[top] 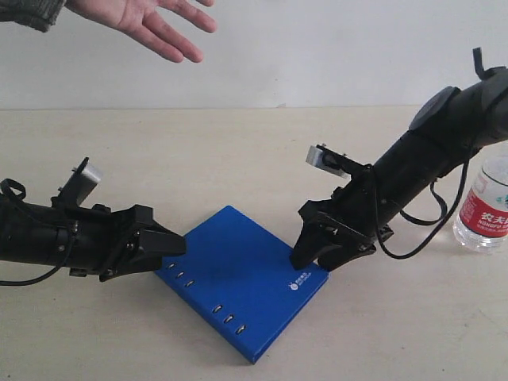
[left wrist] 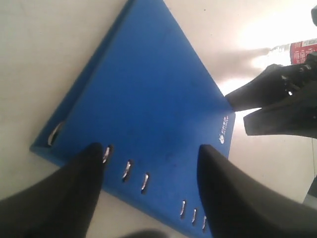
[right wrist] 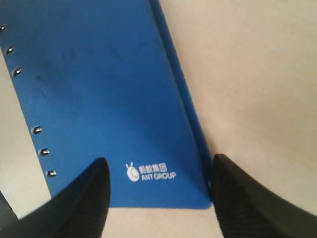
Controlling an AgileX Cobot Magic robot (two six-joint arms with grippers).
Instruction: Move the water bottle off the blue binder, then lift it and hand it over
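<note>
The blue binder point(top: 238, 278) lies flat on the table with nothing on top of it. The water bottle point(top: 484, 210) stands upright on the table at the far right, apart from the binder, its top hidden behind the right arm and its right side cut off by the frame. My left gripper point(top: 176, 248) is open at the binder's slotted edge point(left wrist: 148, 99), its fingertips spread over that edge point(left wrist: 151, 149). My right gripper point(top: 313, 258) is open at the logo corner, with the binder point(right wrist: 99, 99) between its spread fingertips point(right wrist: 159, 161). Neither gripper holds anything. The left wrist view also shows the right gripper point(left wrist: 237, 111) and the bottle point(left wrist: 302, 49).
A person's open hand point(top: 159, 24) reaches in at the top left, above the table. The pale table point(top: 238, 151) runs back to a light wall. A black cable point(top: 432, 214) hangs from the right arm near the bottle.
</note>
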